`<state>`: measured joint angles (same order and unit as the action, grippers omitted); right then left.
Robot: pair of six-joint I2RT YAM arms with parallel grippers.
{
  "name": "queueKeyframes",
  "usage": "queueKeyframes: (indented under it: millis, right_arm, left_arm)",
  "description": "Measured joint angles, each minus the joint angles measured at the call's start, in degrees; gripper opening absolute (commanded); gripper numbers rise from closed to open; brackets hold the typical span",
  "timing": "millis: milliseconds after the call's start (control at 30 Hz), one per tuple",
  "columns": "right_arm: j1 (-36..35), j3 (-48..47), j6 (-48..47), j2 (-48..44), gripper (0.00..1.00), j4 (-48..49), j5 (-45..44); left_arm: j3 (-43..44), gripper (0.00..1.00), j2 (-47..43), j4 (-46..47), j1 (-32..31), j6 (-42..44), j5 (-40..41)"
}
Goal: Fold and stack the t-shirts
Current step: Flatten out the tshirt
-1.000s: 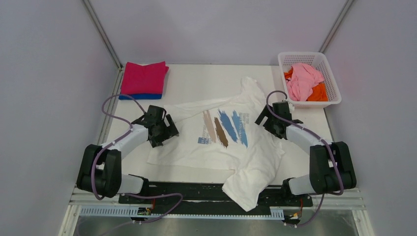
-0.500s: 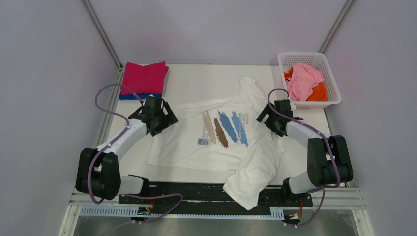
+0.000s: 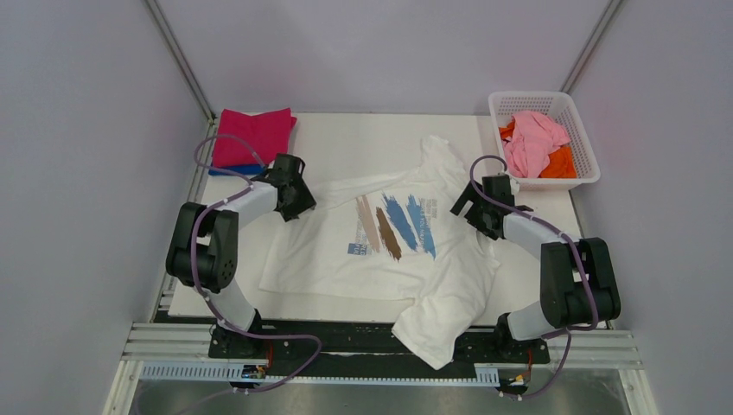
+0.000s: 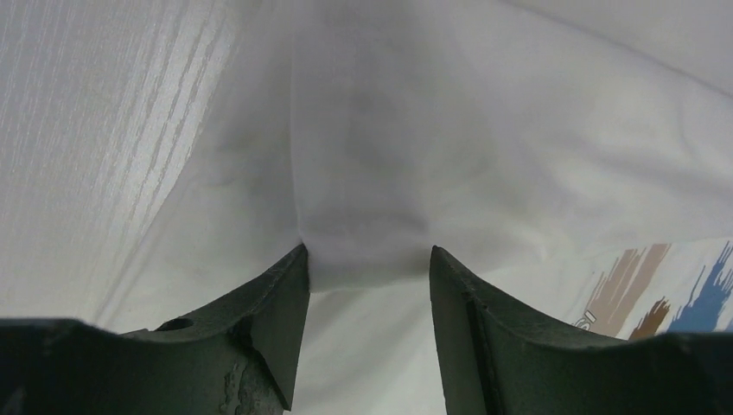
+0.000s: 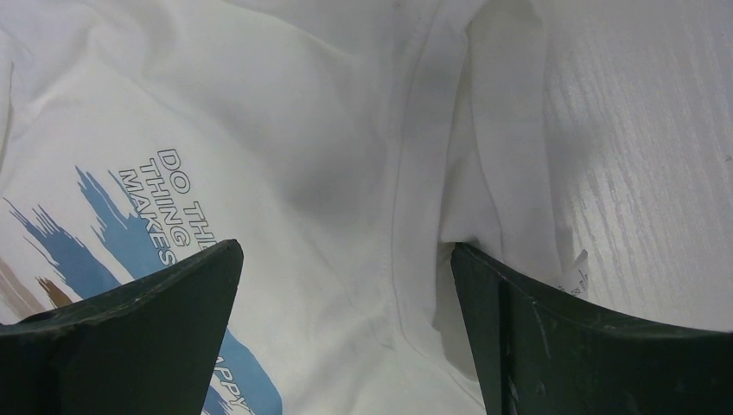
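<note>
The white t-shirt (image 3: 389,251) with blue and brown brush strokes lies spread print-up mid-table, and one sleeve hangs over the near edge. My left gripper (image 3: 296,203) rests on its far-left corner. In the left wrist view the t-shirt (image 4: 484,130) rises in a soft fold between the partly narrowed jaws of the left gripper (image 4: 365,252). My right gripper (image 3: 473,213) sits on the shirt's right side. In the right wrist view it (image 5: 346,246) stands wide open over a seam of the shirt (image 5: 302,130). A folded magenta tee (image 3: 252,137) lies on a blue one (image 3: 232,169).
A white lattice basket (image 3: 501,108) at the back right holds a crumpled pale pink tee (image 3: 532,138) and an orange one (image 3: 564,162). Grey walls close in both sides. Bare tabletop (image 3: 363,143) lies behind the white shirt.
The left arm swung away from me to the shirt's far-left corner, and its jaws narrowed around a fold of cloth. The right gripper edged slightly farther and stayed open.
</note>
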<state>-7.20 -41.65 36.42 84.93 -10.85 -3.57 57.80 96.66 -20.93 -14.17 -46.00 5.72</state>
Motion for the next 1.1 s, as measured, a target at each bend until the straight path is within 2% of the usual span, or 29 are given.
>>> queueKeyframes:
  millis: [33,100,133,167,233,267,500,800,933,1100]
  right_arm:
    - [0.0,0.0,-0.1,0.0,1.00,0.0,0.0]
    - [0.0,0.0,-0.1,0.0,1.00,0.0,0.0]
    - [0.0,0.0,-0.1,0.0,1.00,0.0,0.0]
    - [0.0,0.0,-0.1,0.0,1.00,0.0,0.0]
    - [0.0,0.0,-0.1,0.0,1.00,0.0,0.0]
    - [0.0,0.0,-0.1,0.0,1.00,0.0,-0.1]
    - [0.0,0.0,-0.2,0.0,1.00,0.0,-0.5]
    - [0.0,0.0,-0.5,0.0,1.00,0.0,-0.6]
    - [0.0,0.5,-1.0,-0.3,1.00,0.7,-0.5]
    - [0.0,0.9,-1.6,-0.4,1.00,1.6,-0.3]
  left_arm:
    - [0.3,0.56,0.5,0.0,0.0,0.0,0.2]
    - [1.2,0.45,1.5,0.0,0.0,0.0,0.6]
    - [1.5,0.35,1.8,0.1,0.0,-0.1,0.7]
    - [1.9,0.30,2.2,0.0,0.0,0.0,0.8]
    - [2.9,0.08,3.1,0.0,0.0,0.1,0.7]
    - [3.5,0.01,3.7,0.0,0.0,0.4,0.6]
    - [4.5,0.00,3.7,0.3,0.0,1.8,-0.1]
    - [6.2,0.00,-0.6,5.1,0.4,2.7,1.0]
    - [14.6,0.00,5.0,6.4,1.6,2.7,0.8]
    - [30.0,0.00,16.6,7.1,4.0,1.9,3.7]
